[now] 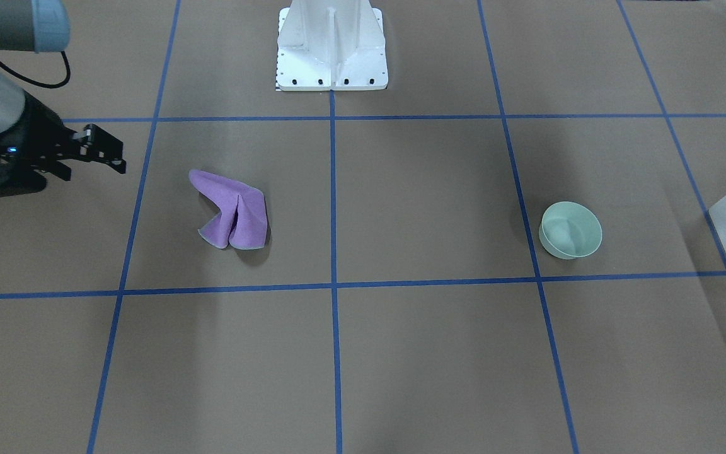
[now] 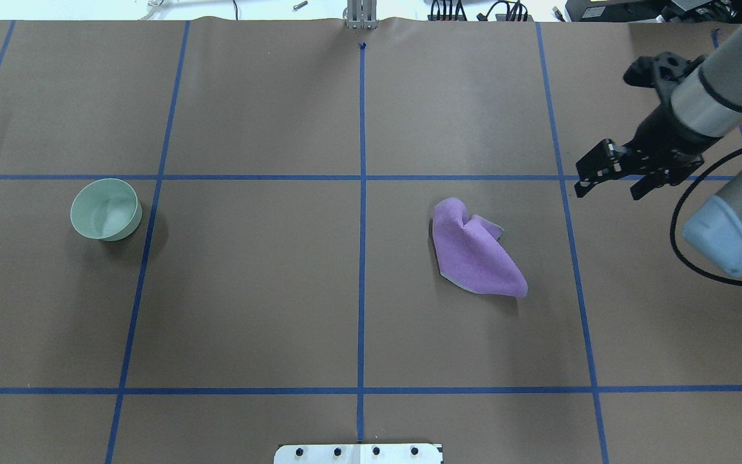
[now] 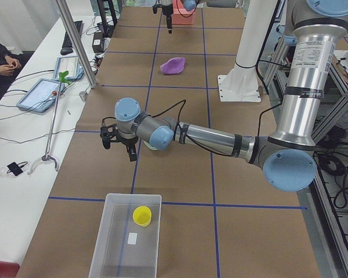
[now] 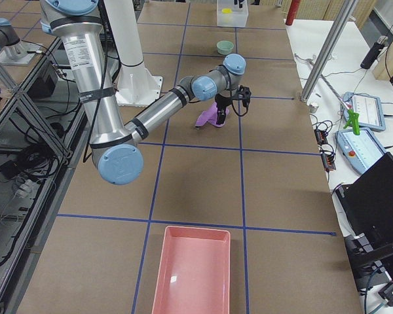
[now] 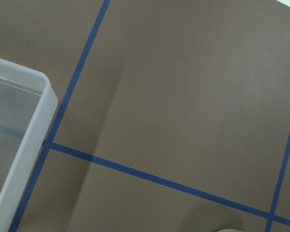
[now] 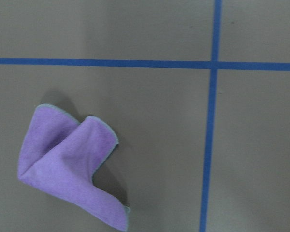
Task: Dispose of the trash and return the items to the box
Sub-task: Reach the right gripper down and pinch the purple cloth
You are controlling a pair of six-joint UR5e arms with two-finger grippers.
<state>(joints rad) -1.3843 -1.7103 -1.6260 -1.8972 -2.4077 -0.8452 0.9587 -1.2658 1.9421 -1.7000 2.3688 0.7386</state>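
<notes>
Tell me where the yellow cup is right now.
In the exterior left view, the cup stands inside the box, in its half nearer the middle, at the end of the table on the robot's left.

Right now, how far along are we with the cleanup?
Done: the yellow cup sits in the box. In hand: nothing visibly held. The right gripper hangs open beside the purple cloth. The left gripper hangs near the box, also open. Left: the green bowl on the table goes in the box, and the cloth likely goes in the pink bin.
</notes>
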